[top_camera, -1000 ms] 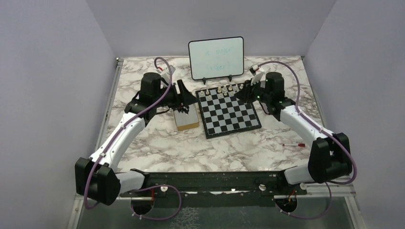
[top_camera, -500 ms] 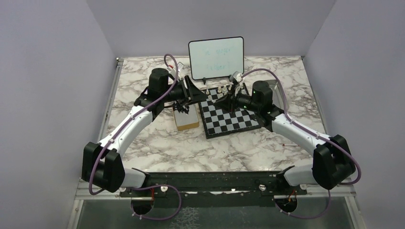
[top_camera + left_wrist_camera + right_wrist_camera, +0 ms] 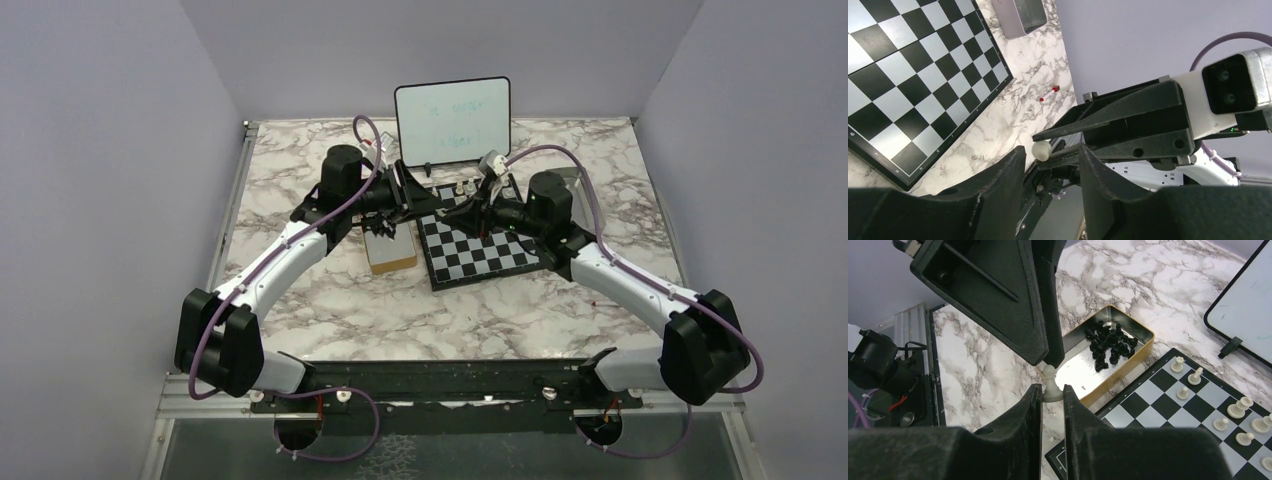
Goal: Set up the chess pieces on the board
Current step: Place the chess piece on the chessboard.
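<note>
My right gripper (image 3: 1052, 389) is shut on the base of a pale white pawn (image 3: 1050, 382), held above the board's far left corner. My left gripper (image 3: 1050, 152) faces it tip to tip, jaws apart. The pawn's round head (image 3: 1041, 150) sits just off the tip of the left one of its fingers (image 3: 1008, 175). Both grippers meet in the top view, the left gripper (image 3: 425, 197) beside the right gripper (image 3: 470, 205). The board (image 3: 480, 255) carries several white chess pieces (image 3: 1193, 376) along its far row.
A gold-rimmed tin (image 3: 1140, 335) left of the board holds the black pieces (image 3: 1108, 347). A whiteboard (image 3: 452, 120) stands behind the board. A red marker (image 3: 1049, 93) lies on the marble right of the board, and a grey metal tray (image 3: 1024, 17) sits further back.
Both arms swung inward and now meet over the board's far left corner. The right gripper brought the pawn from the far right. The left gripper's jaws have narrowed.
</note>
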Controlling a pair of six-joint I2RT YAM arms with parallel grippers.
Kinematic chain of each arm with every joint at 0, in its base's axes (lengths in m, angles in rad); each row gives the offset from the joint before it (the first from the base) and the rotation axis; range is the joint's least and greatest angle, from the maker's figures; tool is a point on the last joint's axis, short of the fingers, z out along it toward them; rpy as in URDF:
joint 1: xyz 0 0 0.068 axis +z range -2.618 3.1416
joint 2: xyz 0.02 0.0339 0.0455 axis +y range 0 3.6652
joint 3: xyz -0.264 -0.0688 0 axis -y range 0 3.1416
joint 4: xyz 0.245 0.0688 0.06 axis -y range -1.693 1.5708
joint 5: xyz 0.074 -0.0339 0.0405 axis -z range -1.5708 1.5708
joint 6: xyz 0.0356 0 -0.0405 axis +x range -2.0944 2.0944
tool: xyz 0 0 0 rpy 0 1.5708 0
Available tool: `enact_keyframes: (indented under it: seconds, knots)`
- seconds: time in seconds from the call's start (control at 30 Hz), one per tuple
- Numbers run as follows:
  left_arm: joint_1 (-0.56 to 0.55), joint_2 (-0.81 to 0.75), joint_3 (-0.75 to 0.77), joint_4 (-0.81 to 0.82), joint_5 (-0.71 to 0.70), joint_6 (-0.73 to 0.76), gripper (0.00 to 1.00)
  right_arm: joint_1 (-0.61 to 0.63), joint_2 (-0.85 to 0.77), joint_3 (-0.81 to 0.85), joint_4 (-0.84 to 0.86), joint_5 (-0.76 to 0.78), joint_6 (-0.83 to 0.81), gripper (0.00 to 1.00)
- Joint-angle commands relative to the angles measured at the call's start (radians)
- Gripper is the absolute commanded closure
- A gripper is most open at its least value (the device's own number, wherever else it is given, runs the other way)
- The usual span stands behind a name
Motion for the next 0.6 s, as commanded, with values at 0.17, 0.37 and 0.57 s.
enact_keyframes:
  seconds: [0.17, 0.37, 0.57]
  knots:
    - [-0.011, 0.009, -0.018, 0.011, -0.034, 0.008, 0.53, 0.011, -0.047, 0.003, 0.01, -0.001, 0.0, 0.87]
    - [-0.033, 0.015, -0.02, 0.027, -0.024, -0.005, 0.66, 0.011, -0.046, 0.003, 0.007, 0.013, 0.0, 0.88]
    - [-0.046, 0.012, -0.027, 0.031, -0.018, -0.004, 0.83, 0.011, -0.042, -0.003, 0.008, 0.023, 0.003, 0.87]
